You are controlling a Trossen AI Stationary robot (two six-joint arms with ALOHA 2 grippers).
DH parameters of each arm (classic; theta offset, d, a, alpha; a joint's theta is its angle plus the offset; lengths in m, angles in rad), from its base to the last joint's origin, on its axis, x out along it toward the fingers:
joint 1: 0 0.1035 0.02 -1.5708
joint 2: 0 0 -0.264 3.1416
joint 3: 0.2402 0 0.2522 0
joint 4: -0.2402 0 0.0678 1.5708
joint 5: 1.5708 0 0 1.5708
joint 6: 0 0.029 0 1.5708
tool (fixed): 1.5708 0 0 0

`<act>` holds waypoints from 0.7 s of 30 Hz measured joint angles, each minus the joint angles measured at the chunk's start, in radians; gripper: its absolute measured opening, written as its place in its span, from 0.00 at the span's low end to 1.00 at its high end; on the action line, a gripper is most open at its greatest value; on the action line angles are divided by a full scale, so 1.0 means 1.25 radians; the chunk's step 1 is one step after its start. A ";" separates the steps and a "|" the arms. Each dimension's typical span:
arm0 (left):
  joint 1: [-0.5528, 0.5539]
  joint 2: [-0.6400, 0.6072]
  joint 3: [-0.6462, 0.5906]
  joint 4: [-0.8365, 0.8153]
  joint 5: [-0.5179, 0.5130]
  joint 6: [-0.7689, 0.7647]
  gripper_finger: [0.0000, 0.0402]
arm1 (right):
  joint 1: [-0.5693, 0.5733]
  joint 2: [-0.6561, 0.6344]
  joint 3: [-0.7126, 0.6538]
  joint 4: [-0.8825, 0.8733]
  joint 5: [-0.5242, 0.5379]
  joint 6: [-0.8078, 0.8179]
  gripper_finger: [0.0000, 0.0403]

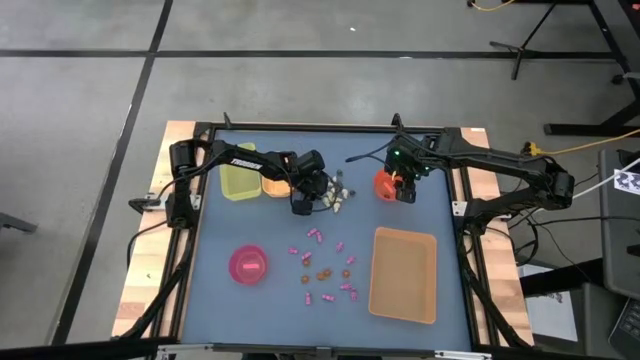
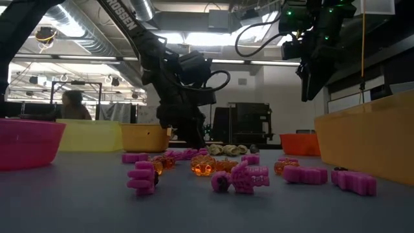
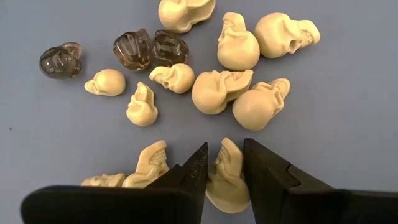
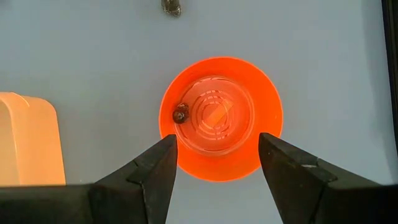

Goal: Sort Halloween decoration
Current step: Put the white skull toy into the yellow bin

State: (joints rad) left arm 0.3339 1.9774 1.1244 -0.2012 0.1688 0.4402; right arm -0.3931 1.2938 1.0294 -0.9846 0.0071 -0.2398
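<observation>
The left gripper (image 3: 224,167) is down at the table with its two fingers clenched on a single cream skull (image 3: 225,180), which sits pinched between the fingertips. A second cream skull (image 3: 150,163) lies just outside one finger, touching or nearly touching it, and the main cluster of cream skulls (image 3: 231,87) lies just ahead of the fingertips with three dark grey skulls (image 3: 137,48) beyond it. Risk: the held skull is rounded and gripped near its narrow part, so it may twist or squirt out on lifting; the neighbouring skull may be dragged along or knocked aside if the finger catches it. The right gripper (image 4: 216,163) hangs released above the red bowl (image 4: 221,118), its jaws standing wide to either side of the rim; one small dark trinket (image 4: 180,114) lies inside the bowl. Only the left wrist view shows the grip itself; in the high view the left gripper (image 1: 302,203) hides the skull. The high and low views show the pink and orange trinkets (image 1: 325,268) scattered well behind the left gripper, near the pink bowl (image 1: 248,265) and tan tray (image 1: 404,274).
</observation>
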 joint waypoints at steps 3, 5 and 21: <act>0.000 0.001 0.014 -0.021 0.000 -0.016 0.19 | 0.000 0.000 0.000 0.000 0.000 0.000 0.56; 0.000 0.004 0.036 -0.053 -0.001 -0.016 0.19 | 0.000 0.000 0.000 0.000 0.000 0.000 0.56; 0.000 0.004 0.267 -0.373 -0.042 -0.015 0.19 | 0.000 0.000 0.000 0.000 0.000 0.000 0.56</act>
State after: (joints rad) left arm 0.3340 1.9827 1.4579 -0.6671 0.1167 0.4209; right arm -0.3931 1.2938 1.0294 -0.9844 0.0072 -0.2398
